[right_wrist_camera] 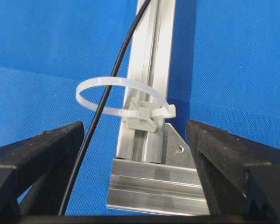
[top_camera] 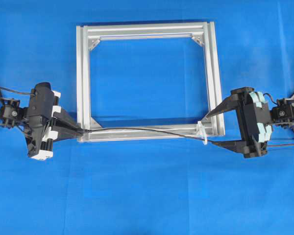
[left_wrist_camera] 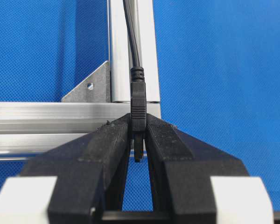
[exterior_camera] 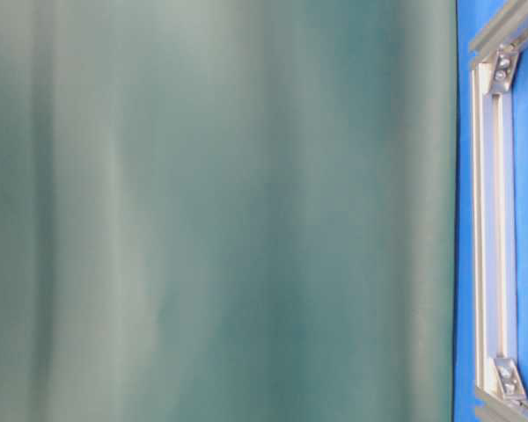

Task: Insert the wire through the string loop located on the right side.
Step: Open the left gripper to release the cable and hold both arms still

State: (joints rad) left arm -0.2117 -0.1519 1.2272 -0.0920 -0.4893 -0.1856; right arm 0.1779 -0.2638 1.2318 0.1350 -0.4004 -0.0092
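Around the silver frame [top_camera: 147, 81], blue cloth [top_camera: 147, 196] lies bare on every side, and inside it too. At the frame's lower right corner the string loop [top_camera: 202, 131] stands up, and the wire [top_camera: 137, 129] lying along the bottom rail bars a low pass there.

A blurred teal sheet [exterior_camera: 220, 211] hides most of the table-level view.

No text, label, brand, number or sign could be read in any of the views.
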